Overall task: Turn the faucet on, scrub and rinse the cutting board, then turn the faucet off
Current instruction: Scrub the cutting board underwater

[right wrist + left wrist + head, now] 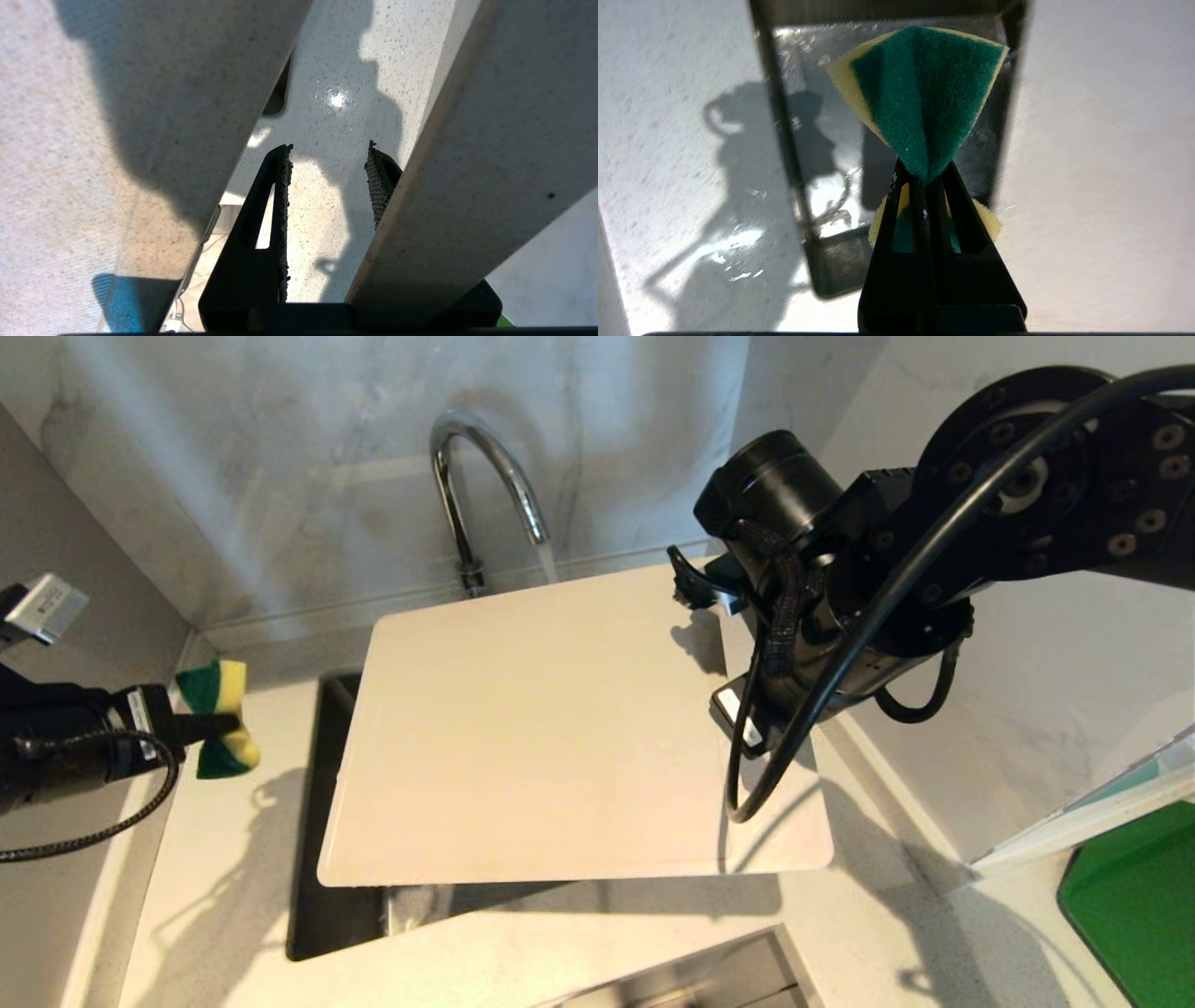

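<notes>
Cutting board (560,737) over sink (317,896): thin, stiff, wet-slippery; take by right edge. Left gripper (924,179) clamps soft sponge (924,98); right gripper (327,177) jaws part-open, whether gripping board unclear.

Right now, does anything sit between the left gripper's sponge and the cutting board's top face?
Nothing visible does. The left gripper, shut on the sponge, hangs over the counter left of the sink. Between it and the cutting board lies only open space. The faucet runs onto the board's far edge, clear of that path.

left end effector (924,179): pinched closed, reaching inward | right end effector (329,161): fingers parted, arm bent downward
</notes>
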